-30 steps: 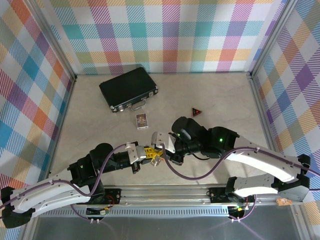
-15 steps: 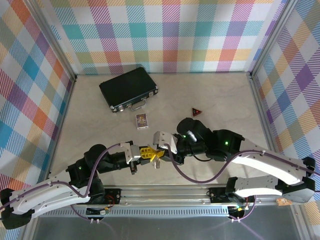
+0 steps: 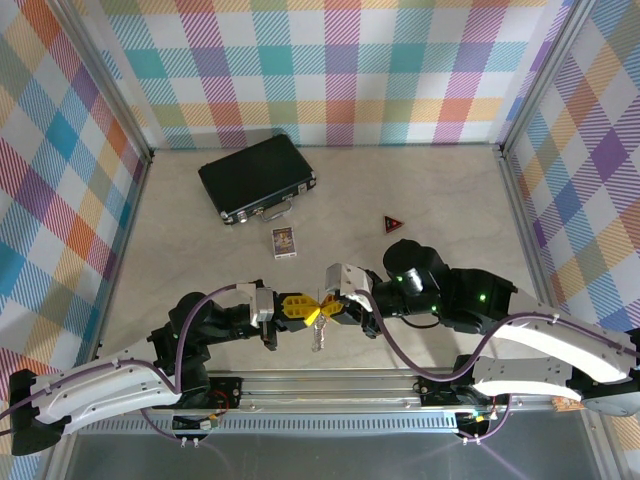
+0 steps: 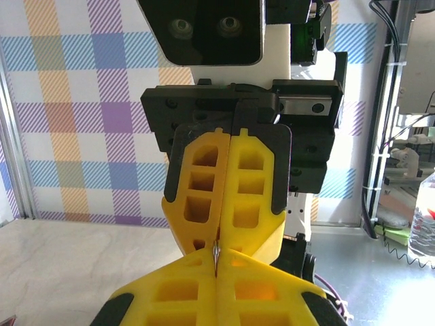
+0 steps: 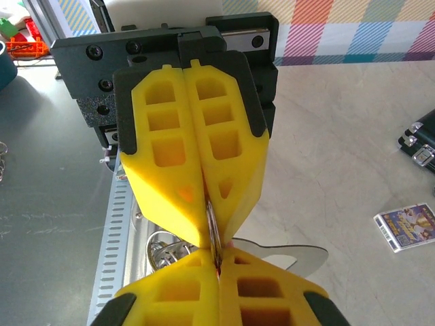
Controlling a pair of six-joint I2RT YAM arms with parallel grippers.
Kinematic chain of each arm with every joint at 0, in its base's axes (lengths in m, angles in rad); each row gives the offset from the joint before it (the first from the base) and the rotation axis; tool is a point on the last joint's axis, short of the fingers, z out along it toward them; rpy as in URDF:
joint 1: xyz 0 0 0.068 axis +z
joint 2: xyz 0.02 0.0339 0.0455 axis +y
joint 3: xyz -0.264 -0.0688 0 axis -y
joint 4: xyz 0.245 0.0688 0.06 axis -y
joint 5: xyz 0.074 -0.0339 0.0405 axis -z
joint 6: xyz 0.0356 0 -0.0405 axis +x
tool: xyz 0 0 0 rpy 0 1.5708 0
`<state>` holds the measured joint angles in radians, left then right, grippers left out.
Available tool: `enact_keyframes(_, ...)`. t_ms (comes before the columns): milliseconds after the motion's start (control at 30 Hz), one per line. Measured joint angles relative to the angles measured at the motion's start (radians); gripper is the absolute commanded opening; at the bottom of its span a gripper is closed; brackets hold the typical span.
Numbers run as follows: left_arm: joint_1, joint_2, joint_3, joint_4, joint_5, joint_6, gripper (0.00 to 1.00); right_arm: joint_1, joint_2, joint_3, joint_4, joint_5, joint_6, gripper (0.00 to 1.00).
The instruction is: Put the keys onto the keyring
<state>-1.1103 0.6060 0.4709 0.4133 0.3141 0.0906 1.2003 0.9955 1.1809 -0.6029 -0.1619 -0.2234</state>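
Right wrist view is showing both grippers clenching tip to tip. The left gripper [image 5: 209, 234] is pinching the thin silvery metal keyring loop [image 5: 162, 248], while the right gripper [image 5: 217, 266] is seemingly gripping the small silvery red-tagged key [image 5: 299, 258]. Any sideways tug is risking the loop slipping free and dropping onto the slotted grey metal rail [image 5: 112, 231].

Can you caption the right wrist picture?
Tip to tip: the left gripper and right gripper, both shut, with keyring and key at their fingertips.
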Motion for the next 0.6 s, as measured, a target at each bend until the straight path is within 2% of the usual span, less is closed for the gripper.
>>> enact_keyframes(100, 0.0, 0.001, 0.013, -0.052, -0.006, 0.02, 0.08, 0.0, 0.005, -0.001, -0.012, 0.005, -0.002, 0.0)
enact_keyframes(233, 0.0, 0.004, 0.073, -0.212, -0.052, 0.074, 0.16, 0.0, 0.042, 0.028, -0.071, 0.037, -0.015, 0.0)
enact_keyframes(433, 0.0, 0.082, 0.219, -0.488, -0.132, 0.151, 0.06, -0.004, 0.14, 0.129, -0.202, 0.112, -0.053, 0.0)
enact_keyframes(600, -0.001, 0.113, 0.241, -0.548, -0.149, 0.174, 0.0, -0.004, 0.177, 0.15, -0.264, 0.152, -0.076, 0.0)
